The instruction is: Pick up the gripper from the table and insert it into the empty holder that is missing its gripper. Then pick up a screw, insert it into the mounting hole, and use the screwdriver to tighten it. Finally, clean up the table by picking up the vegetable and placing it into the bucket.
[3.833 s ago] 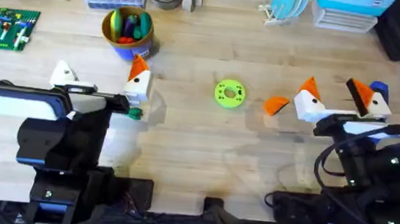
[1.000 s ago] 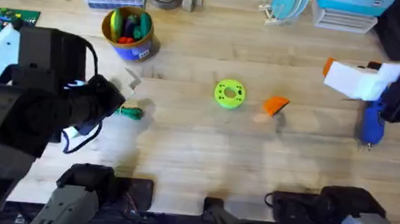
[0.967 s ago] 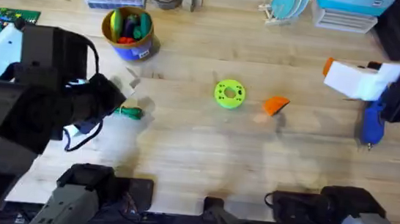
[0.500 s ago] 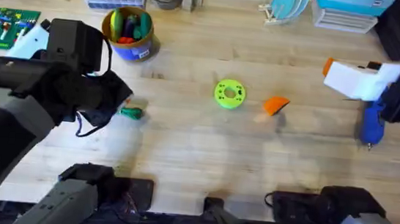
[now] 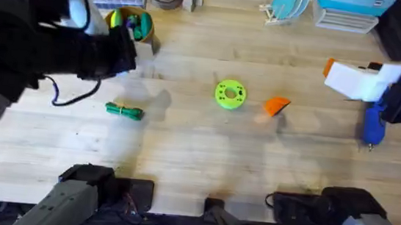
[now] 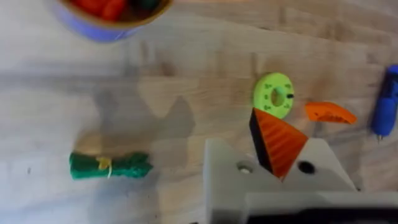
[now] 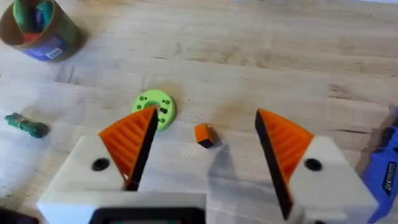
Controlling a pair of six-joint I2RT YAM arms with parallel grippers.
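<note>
The pale wooden tabletop (image 5: 204, 150) carries everything; the left arm (image 5: 22, 44) looms dark at 10 o'clock, its gripper (image 6: 273, 165) showing one orange pad on a cream-white holder, whether apart or together I cannot tell; the right gripper (image 7: 205, 149) at 3 o'clock stands apart, holding nothing; the blue-and-yellow round bucket (image 5: 138, 29) sits at 11 o'clock; the blue pen-shaped screwdriver (image 5: 373, 123) lies near the right gripper; the slender green toy vegetable (image 5: 125, 110) lies at 9 o'clock; the small orange ribbed wedge gripper piece (image 5: 277, 105) rests just right of the green round disc (image 5: 229, 94).
</note>
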